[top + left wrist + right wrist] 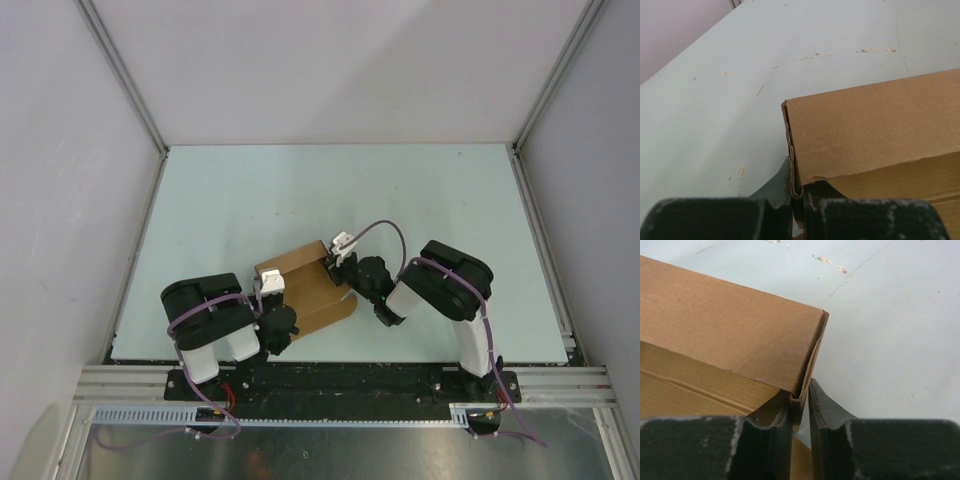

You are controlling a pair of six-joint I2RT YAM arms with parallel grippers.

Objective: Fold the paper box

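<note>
Plain brown paper box [305, 285], half folded, set askew near the front edge of the table [300, 190], far long wall stood upright, layered at both end corners, rounded front flap left flat.

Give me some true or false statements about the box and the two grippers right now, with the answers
1. The left gripper pinches a corner of the box. True.
2. The box lies as a flat, unfolded sheet. False: a wall stands folded up.
3. The right gripper has a finger on each side of a wall's end. True.
4. The box sits at the far edge of the table. False: it lies near the arms' bases.
5. The right gripper hangs well away from the box. False: it is at the box's corner, opposite the left gripper.
</note>
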